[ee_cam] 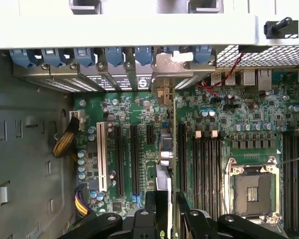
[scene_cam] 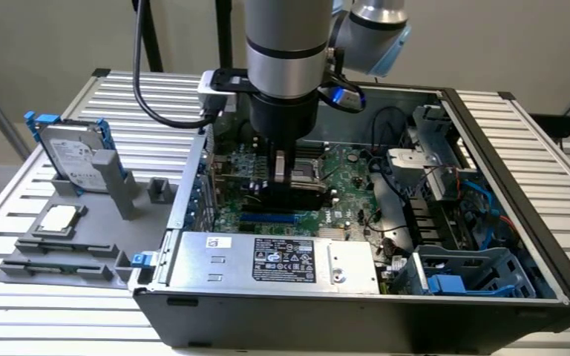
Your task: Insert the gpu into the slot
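My gripper (scene_cam: 290,185) reaches straight down into the open computer case and is shut on the gpu (scene_cam: 300,196), a small black card held upright on its edge. In the wrist view the gpu (ee_cam: 163,174) shows edge-on between my two black fingers (ee_cam: 149,214), its metal bracket (ee_cam: 174,64) at the case's rear wall. The slot (scene_cam: 268,219), on the green motherboard (scene_cam: 349,167), lies hidden beneath the card's lower edge in the exterior view. Whether the card touches it I cannot tell.
A silver labelled power-supply box (scene_cam: 275,259) fills the case's near side. The CPU socket (ee_cam: 252,191) and black memory slots (ee_cam: 204,169) flank the card; a white slot (ee_cam: 100,157) lies on its other side. Cables (scene_cam: 384,215) and a blue drive cage (scene_cam: 463,278) sit at the exterior view's right.
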Robot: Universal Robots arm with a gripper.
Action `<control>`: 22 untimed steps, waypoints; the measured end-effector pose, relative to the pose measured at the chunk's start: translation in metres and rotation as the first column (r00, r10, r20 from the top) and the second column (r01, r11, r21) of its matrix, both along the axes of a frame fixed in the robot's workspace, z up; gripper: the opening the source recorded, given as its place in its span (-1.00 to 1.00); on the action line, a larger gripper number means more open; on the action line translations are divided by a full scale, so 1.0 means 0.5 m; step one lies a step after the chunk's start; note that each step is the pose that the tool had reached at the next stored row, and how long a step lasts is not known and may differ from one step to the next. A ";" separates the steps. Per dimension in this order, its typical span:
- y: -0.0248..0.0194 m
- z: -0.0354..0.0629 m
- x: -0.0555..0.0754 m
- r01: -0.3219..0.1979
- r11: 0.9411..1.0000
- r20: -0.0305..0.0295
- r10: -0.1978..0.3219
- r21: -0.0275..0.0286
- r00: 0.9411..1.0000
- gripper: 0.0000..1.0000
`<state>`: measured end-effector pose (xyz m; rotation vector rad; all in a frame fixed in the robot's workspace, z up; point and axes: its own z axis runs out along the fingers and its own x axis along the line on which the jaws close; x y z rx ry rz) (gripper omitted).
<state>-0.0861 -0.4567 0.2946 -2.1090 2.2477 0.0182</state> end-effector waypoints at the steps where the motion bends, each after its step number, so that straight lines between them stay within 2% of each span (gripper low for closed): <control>1: 0.0004 -0.001 0.000 0.001 1.000 0.000 -0.001 0.000 1.000 -0.48; 12: 0.0061 -0.011 -0.005 0.011 1.000 0.000 -0.011 0.000 1.000 -0.48; 22: 0.0062 -0.014 -0.005 0.011 1.000 0.000 -0.011 0.000 1.000 -0.48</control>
